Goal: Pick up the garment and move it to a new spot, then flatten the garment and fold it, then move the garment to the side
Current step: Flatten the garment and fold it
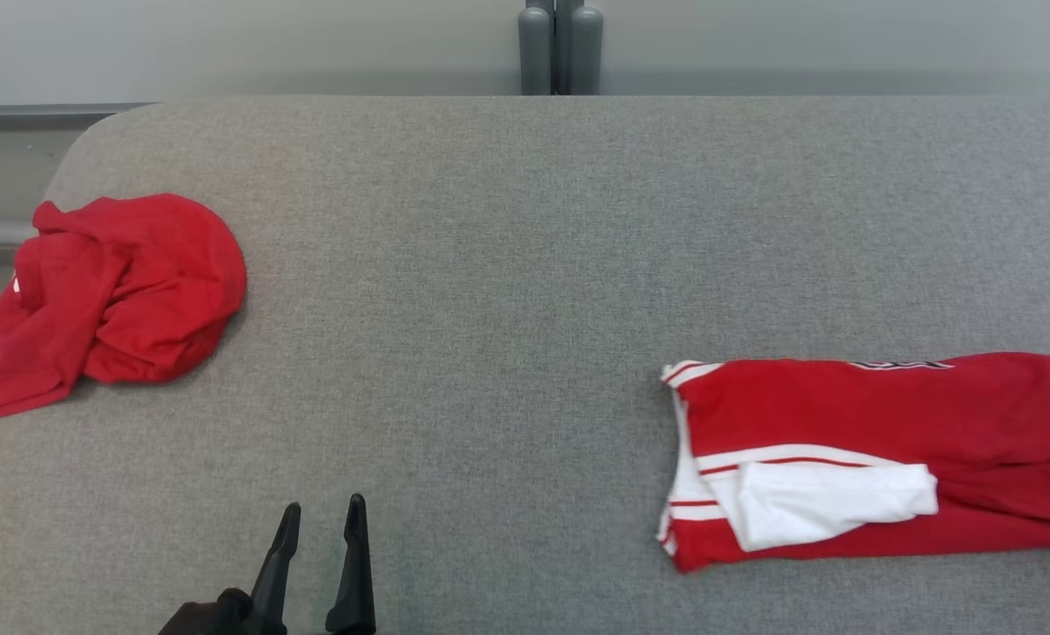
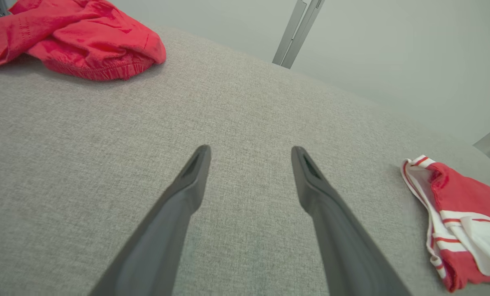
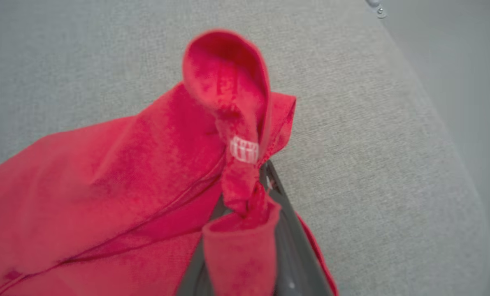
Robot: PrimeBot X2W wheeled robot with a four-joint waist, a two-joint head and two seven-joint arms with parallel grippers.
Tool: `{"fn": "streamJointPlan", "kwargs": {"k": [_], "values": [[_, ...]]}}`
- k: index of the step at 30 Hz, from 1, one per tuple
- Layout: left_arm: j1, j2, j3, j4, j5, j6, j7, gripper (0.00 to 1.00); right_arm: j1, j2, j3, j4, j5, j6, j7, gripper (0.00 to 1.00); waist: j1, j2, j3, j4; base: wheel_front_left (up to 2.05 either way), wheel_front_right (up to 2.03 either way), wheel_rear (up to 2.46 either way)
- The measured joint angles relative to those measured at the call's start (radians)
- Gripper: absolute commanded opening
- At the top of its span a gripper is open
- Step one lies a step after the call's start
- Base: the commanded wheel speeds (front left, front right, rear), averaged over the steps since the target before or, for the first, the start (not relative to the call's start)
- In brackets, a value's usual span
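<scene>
**Red-and-white garment flat at right, one end pinched**

Spread on the grey fabric-covered table, two pieces of clothing, well apart. At the upper left of the head view, a crumpled red garment, heaped near the table's rounded corner, one flap trailing toward the left edge. At the lower right, the red-and-white garment, lying flat, with white striped trim at its left end and a white panel folded over on top, running off the right edge of the frame. Beyond the far edge, top centre, grey upright posts.

At the bottom edge, left of centre, left gripper, fingers parted wide over bare table. In the right wrist view, right gripper, clamped tight on a bunched red hem of the garment, near a rounded table corner.

Dark lettering along the garment's upper edge, too small to read. Small white stitched mark on the pinched fold, illegible.
</scene>
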Motion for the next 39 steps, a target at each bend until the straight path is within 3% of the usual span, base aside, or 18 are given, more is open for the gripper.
{"fn": "streamJointPlan", "kwargs": {"k": [3, 8, 14, 18, 22, 26, 32, 38, 39], "values": [[0.000, 0.000, 0.003, 0.004, -0.008, -0.004, 0.000, 1.00, 0.020, -0.069, -0.035, -0.017, 0.000, -0.001, 0.001, 0.00, 0.0000, 0.0000, 0.005, 0.008, 0.00, 0.00, 0.00], [0.001, 0.000, 0.006, 0.009, -0.020, 0.001, 0.000, 1.00, 0.078, -0.075, 0.013, -0.226, 0.012, -0.001, -0.009, 0.00, 0.0000, 0.0000, -0.006, 0.007, 0.00, 0.00, 0.00], [0.009, 0.000, -0.002, 0.026, -0.026, 0.006, -0.002, 1.00, 0.133, 0.010, 0.109, -0.482, -0.002, -0.001, -0.017, 0.00, 0.0000, 0.0000, -0.017, -0.019, 0.00, 0.00, 0.00], [0.006, 0.000, 0.001, 0.036, -0.025, 0.011, -0.002, 1.00, 0.132, 0.126, 0.185, -0.567, -0.046, -0.001, -0.016, 0.00, 0.0000, 0.0000, -0.022, -0.039, 0.00, 0.00, 0.00], [0.005, 0.000, -0.005, 0.054, -0.030, 0.014, -0.002, 1.00, 0.099, 0.281, 0.254, -0.561, -0.093, -0.001, -0.010, 0.00, 0.0000, 0.0000, -0.026, -0.059, 0.00, 0.00, 0.00], [0.003, -0.001, -0.021, 0.068, -0.035, 0.014, -0.002, 1.00, 0.062, 0.394, 0.303, -0.524, -0.152, -0.001, -0.003, 0.00, 0.0000, 0.0000, -0.027, -0.071, 0.00, 0.00, 0.00], [0.002, -0.001, -0.032, 0.083, -0.037, 0.018, -0.002, 1.00, 0.018, 0.496, 0.312, -0.458, -0.223, -0.001, -0.009, 0.00, 0.0000, 0.0000, -0.024, -0.068, 0.00, 0.00, 0.00], [0.000, -0.001, -0.032, 0.094, -0.037, 0.016, -0.002, 1.00, 0.002, 0.542, 0.314, -0.416, -0.266, -0.001, -0.018, 0.00, 0.0000, 0.0000, -0.020, -0.053, 0.00, 0.00, 0.00], [0.000, -0.001, -0.031, 0.096, -0.037, 0.013, -0.002, 1.00, 0.001, 0.547, 0.314, -0.411, -0.271, -0.001, -0.018, 0.21, 0.0000, -0.0001, -0.020, -0.051, 0.00, 0.00, 0.00]]}}
